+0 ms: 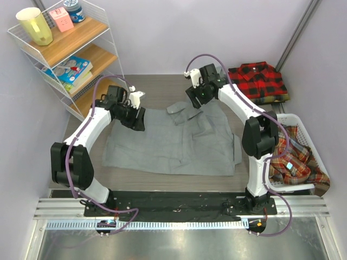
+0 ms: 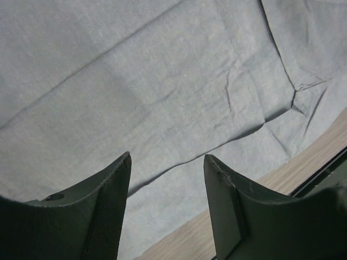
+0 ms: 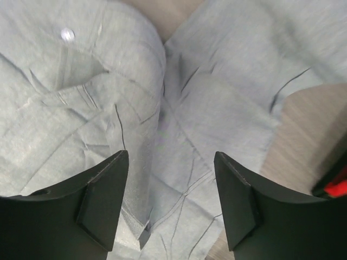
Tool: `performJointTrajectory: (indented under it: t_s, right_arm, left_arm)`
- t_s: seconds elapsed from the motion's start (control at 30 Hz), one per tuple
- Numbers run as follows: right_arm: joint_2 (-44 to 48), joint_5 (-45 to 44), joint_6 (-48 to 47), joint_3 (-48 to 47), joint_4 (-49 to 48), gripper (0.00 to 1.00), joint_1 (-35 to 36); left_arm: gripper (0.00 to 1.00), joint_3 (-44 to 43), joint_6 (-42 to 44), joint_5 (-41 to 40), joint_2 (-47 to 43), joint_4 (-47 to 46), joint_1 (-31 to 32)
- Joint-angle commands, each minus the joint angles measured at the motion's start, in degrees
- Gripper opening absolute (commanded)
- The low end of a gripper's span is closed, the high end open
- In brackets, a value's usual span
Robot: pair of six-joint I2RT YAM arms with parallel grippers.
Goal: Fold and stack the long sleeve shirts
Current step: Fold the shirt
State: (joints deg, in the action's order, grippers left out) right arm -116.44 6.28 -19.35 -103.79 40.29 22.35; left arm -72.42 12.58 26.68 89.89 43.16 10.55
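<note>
A plain grey long sleeve shirt (image 1: 173,142) lies spread on the table, not yet folded into a rectangle, a sleeve (image 1: 181,111) at the far edge. My left gripper (image 1: 135,120) hovers over the shirt's far left corner, open, with only grey cloth (image 2: 162,97) below its fingers. My right gripper (image 1: 196,101) hangs open above the sleeve at the far edge, where a button (image 3: 67,34) and creased cloth (image 3: 179,135) show; nothing is between its fingers. A folded red-and-black checked shirt (image 1: 258,81) lies at the far right. Orange-brown plaid shirts (image 1: 293,160) fill a basket.
A white basket (image 1: 301,127) stands at the right edge of the table. A wire shelf (image 1: 65,49) with a yellow jug, boxes and books stands at the far left. Bare wood table (image 1: 157,89) shows beyond the shirt.
</note>
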Motion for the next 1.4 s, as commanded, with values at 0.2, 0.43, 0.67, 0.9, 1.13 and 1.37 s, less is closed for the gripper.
performJointTrajectory:
  t_s: [0.2,0.43,0.67,0.9,1.13,1.37]
  right_arm:
    - [3.3,5.4,4.3,-5.4,1.5,0.58,6.7]
    - [-3.0,6.1,8.9,-5.9,1.8,0.57,9.2]
    - [-8.1,2.8,8.7,-5.6,0.6,0.59,10.8]
    - [-12.9,-1.9,9.7,-8.4,-0.7,0.55,11.1]
    - [-10.9,-2.5,9.2,-9.2,-0.6,0.01,10.7]
    - [-3.4,5.1,7.1,-12.5,4.9,0.01,10.7]
  left_arm:
    - [0.57,-0.4,-6.5,0.7,-1.0,-2.9,-0.1]
    - [0.59,-0.2,-7.6,-0.1,-2.0,-3.2,-0.4]
    - [0.67,-0.3,-7.2,-0.4,-2.1,-2.7,-0.4]
    - [0.7,0.5,-7.0,-1.3,-2.2,-3.2,-0.4]
    - [0.7,1.0,-5.9,-2.3,-2.4,-3.2,-0.7]
    - [0.7,0.3,-5.6,0.8,-3.0,-3.0,-0.8]
